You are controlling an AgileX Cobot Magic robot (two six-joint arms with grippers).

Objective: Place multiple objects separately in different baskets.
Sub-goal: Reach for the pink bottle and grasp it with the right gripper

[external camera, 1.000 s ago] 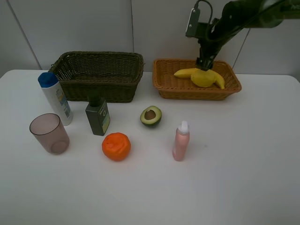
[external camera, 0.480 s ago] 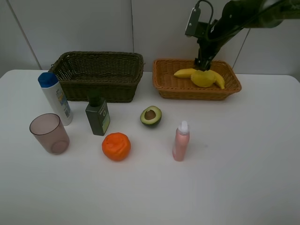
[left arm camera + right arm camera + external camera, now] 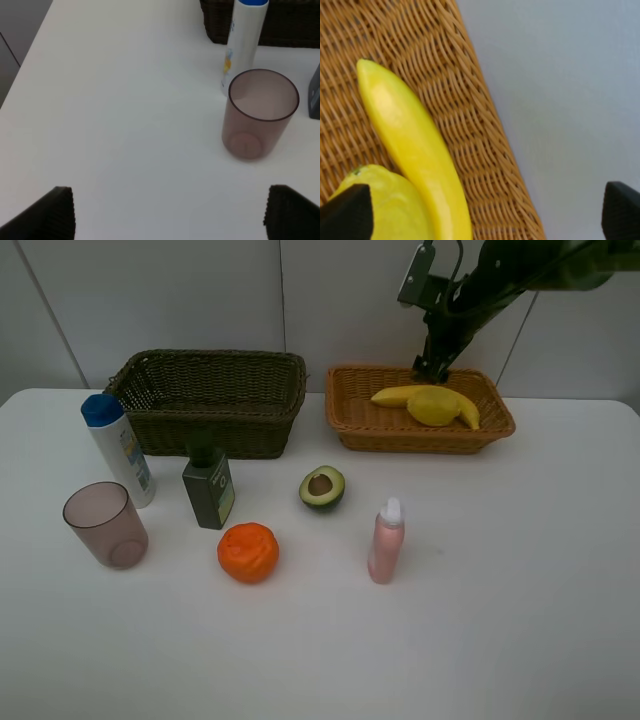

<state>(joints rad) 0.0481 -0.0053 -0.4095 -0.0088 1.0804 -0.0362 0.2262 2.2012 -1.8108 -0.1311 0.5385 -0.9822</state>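
White worktop [image 3: 520, 620] carries everything else, unsorted; only banana [image 3: 398, 395] and yellow lemon [image 3: 432, 406] lie in the far-right orange-tan basket [image 3: 420, 440]. Right gripper [image 3: 432, 368] hangs released above them; left gripper [image 3: 170, 215] gapes, holding nothing.

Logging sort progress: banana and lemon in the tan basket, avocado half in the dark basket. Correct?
One error: the avocado half lies on the table in front of the baskets, not in the dark basket. The banana and lemon are in the tan basket. The exterior high view shows it.
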